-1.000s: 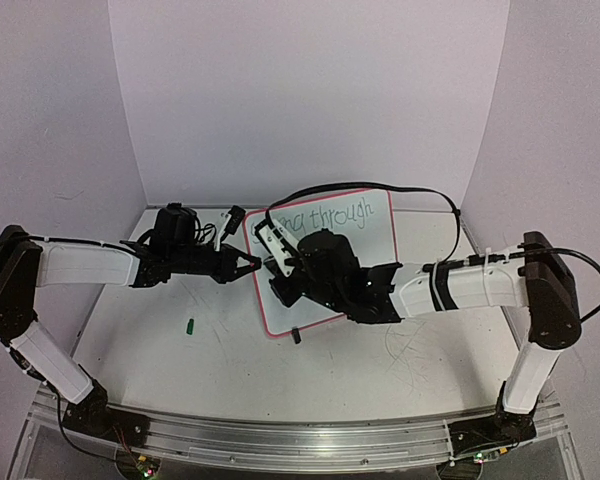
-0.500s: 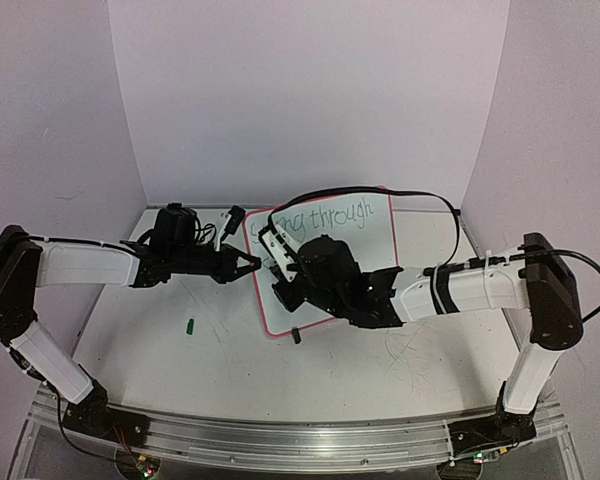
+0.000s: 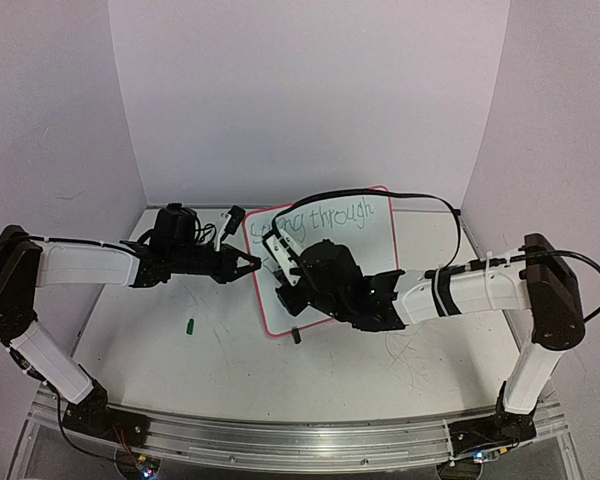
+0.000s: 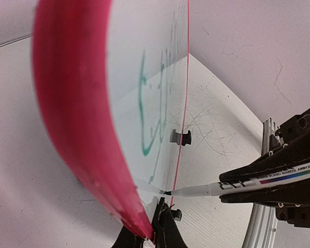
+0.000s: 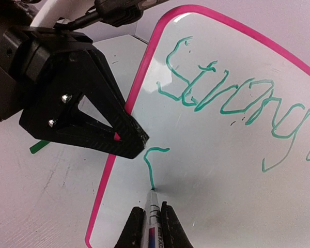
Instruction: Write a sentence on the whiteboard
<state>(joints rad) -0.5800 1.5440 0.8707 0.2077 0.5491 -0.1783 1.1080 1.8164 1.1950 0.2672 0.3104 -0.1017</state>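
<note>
whiteboard (image 3: 372,245) bearing green sentence (image 3: 325,217), left end effector (image 3: 248,266) at its edge; right end effector (image 3: 280,265) above it

We see a white desk (image 3: 380,375), scuffed with faint grey scribbles. A small green object (image 3: 191,325) lies on its left part, alone. A white marker (image 4: 237,185) carries black print and a rainbow stripe. An aluminium rail (image 3: 300,440) runs along the near edge. Pale lilac walls (image 3: 50,120) flank a white back panel (image 3: 310,100).

White whiteboard (image 5: 222,196) (pink rim), green sentence (image 3: 330,216)
</note>
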